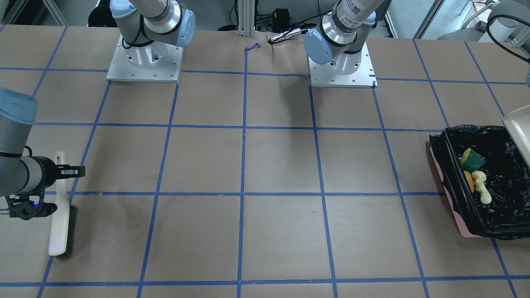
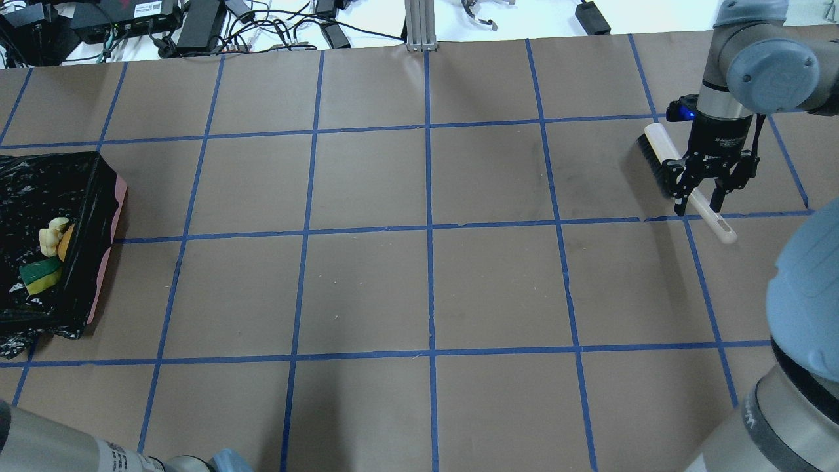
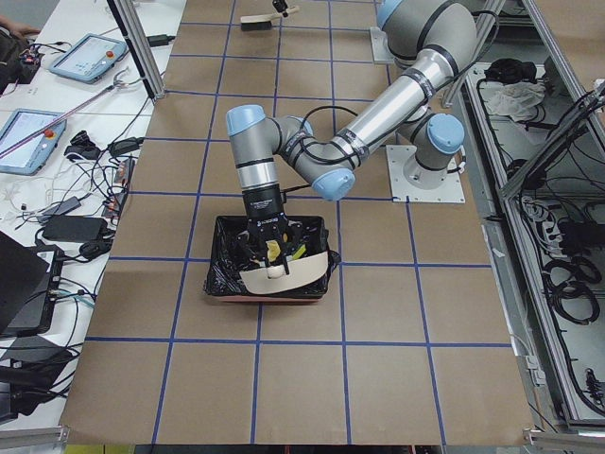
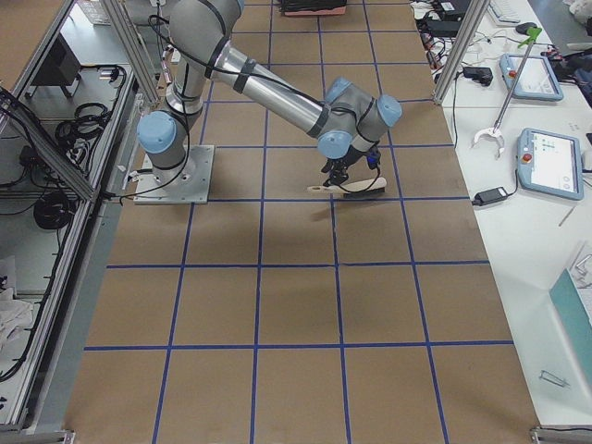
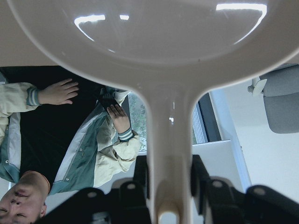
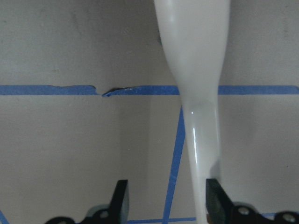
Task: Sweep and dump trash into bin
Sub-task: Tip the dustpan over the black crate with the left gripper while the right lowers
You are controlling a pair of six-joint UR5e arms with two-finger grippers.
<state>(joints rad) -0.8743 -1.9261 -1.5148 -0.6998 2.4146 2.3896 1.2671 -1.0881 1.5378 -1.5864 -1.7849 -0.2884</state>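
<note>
Trash: sponge wedge [image 1: 472, 159], amber lump [image 1: 468, 178] and pale croissant-like piece [image 1: 482, 187] lie clustered inside the black-lined bin [image 1: 467, 231], at the counter's [image 1: 281, 165] end on the robot's left.
Axis: the croissant-like piece runs along the bin's long wall.
Left jaws: clamped on the dustpan [image 3: 288, 274] handle, with the pan above the bin's outer edge.
Right jaws: spread, straddling the brush [image 1: 61, 223] handle, which lies on the counter at the opposite end.

Brown table [image 1: 281, 165] (blue-taped grid), pink bin [image 1: 463, 225], brush [image 1: 60, 223]
</note>
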